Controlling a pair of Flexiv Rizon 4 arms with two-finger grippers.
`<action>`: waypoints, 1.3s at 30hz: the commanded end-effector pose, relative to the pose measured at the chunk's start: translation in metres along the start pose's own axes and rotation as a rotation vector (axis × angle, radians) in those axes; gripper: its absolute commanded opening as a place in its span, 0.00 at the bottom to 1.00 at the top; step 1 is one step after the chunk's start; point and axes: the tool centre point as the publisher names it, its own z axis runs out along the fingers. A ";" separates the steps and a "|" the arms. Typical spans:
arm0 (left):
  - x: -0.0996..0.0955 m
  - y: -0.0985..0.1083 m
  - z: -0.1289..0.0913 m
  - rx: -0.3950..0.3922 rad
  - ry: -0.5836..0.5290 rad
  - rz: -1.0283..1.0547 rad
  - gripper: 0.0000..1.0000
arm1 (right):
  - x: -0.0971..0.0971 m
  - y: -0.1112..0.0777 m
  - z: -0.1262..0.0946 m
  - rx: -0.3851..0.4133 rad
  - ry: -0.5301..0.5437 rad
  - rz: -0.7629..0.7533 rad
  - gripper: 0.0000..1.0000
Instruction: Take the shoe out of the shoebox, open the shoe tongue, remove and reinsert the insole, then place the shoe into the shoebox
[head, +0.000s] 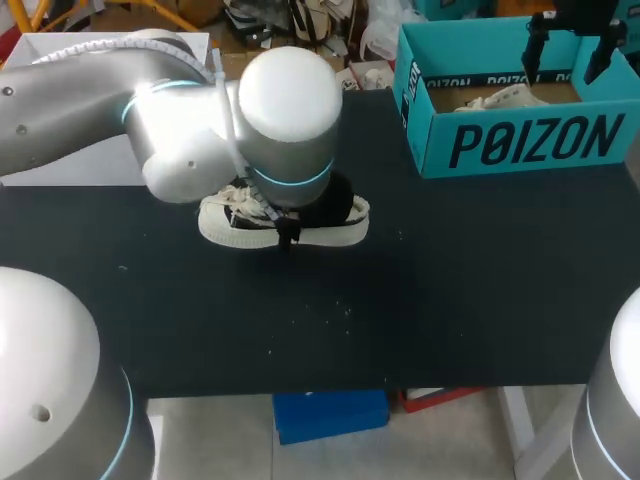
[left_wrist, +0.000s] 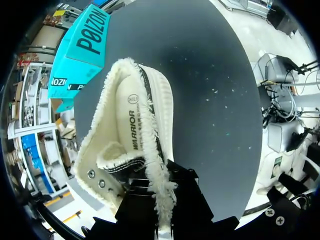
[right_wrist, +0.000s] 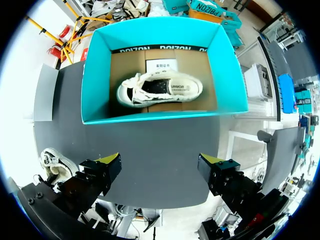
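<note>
A cream canvas shoe (head: 340, 232) is held upright over the black table, mid-table, under my left arm's wrist. In the left wrist view its frayed collar edge (left_wrist: 150, 150) runs down between the black fingers of my left gripper (left_wrist: 162, 202), which is shut on it; the insole (left_wrist: 132, 125) shows inside. The teal shoebox (head: 540, 140) stands at the back right with a second cream shoe (right_wrist: 160, 90) in it. My right gripper (right_wrist: 160, 165) hangs open above the box's near wall (right_wrist: 150, 117), holding nothing. It also shows over the box as the right gripper (head: 568, 50).
The black tabletop (head: 450, 300) runs from the shoe to the box, its front edge (head: 330, 385) close below. From the right wrist, the held shoe is beside that gripper's finger, across from the box.
</note>
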 end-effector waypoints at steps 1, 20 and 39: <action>-0.003 -0.040 0.018 -0.067 -0.002 -0.013 0.00 | 0.000 0.001 0.000 0.001 0.000 0.000 1.00; 0.015 -0.080 0.067 -0.059 0.015 0.024 1.00 | 0.000 0.001 0.000 0.001 0.000 0.000 1.00; 0.012 -0.018 -0.070 0.500 0.019 0.022 1.00 | 0.000 0.001 0.000 0.001 0.000 0.000 1.00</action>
